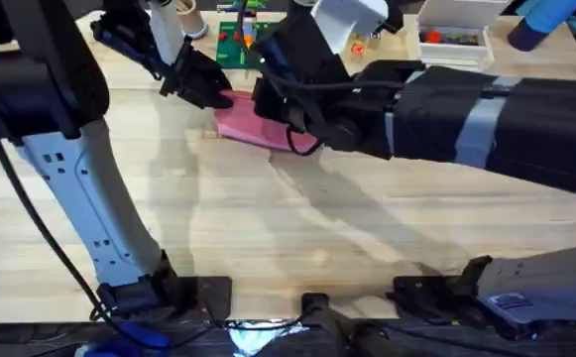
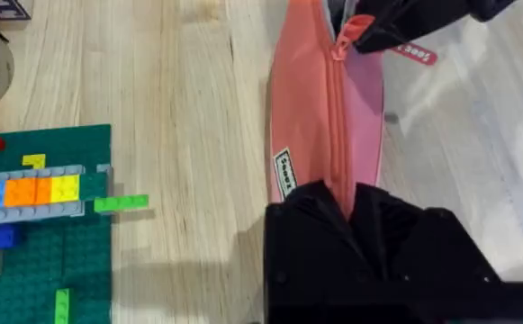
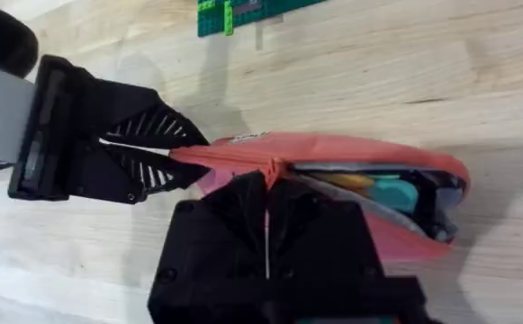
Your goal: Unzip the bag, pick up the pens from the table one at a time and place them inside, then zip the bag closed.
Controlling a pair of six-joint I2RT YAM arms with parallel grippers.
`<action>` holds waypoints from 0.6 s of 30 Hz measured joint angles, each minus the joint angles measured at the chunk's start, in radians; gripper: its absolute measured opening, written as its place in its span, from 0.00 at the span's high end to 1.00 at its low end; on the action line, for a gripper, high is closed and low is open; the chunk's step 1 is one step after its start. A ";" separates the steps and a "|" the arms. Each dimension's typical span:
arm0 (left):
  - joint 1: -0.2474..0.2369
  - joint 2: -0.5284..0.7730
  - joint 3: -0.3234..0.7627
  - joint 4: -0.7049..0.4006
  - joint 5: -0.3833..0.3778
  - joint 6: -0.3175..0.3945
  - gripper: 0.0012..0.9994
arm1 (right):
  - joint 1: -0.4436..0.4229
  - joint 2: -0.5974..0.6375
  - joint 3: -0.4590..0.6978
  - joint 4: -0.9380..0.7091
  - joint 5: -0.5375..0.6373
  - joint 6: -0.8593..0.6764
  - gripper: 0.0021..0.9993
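The pink soft fabric pencil pouch [image 1: 251, 127] lies on the light wooden plank surface [image 1: 297, 228] toward its far middle, and from overhead both arms cover most of it, leaving only a pink strip. In the right wrist view its zipper is closed over the stretch nearer the left gripper [image 3: 175, 155] and open beyond the pull; inside the open mouth something teal and something yellow-orange can be seen, too small a glimpse to name.

The left gripper [image 1: 208, 89] reaches in from the lower-left base and its black jaws are pinched shut on one end of the pouch, with the fabric drawn out to a point between them. The right gripper [image 3: 267, 184] comes across from the lower right, large and dark under the overhead camera; its jaws are closed narrowly on the orange zipper pull [image 3: 271, 166] midway along the seam. In the left wrist view that same pull sits at the far end of the closed seam.

Beside the pouch rests a green plastic brick baseplate [image 2: 45, 225] carrying coloured bricks. A white box [image 1: 456, 30] of small items stands at the far right edge.
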 joint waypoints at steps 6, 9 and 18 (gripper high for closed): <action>0.000 0.000 0.000 0.000 0.000 0.000 0.96 | -0.015 0.000 0.002 -0.051 -0.001 -0.019 0.97; -0.001 0.000 0.000 -0.001 0.000 0.000 0.96 | -0.036 -0.001 0.006 -0.097 -0.012 -0.022 0.97; -0.011 0.000 0.000 0.000 0.009 0.000 0.96 | -0.162 -0.087 0.009 -0.255 -0.066 -0.066 0.97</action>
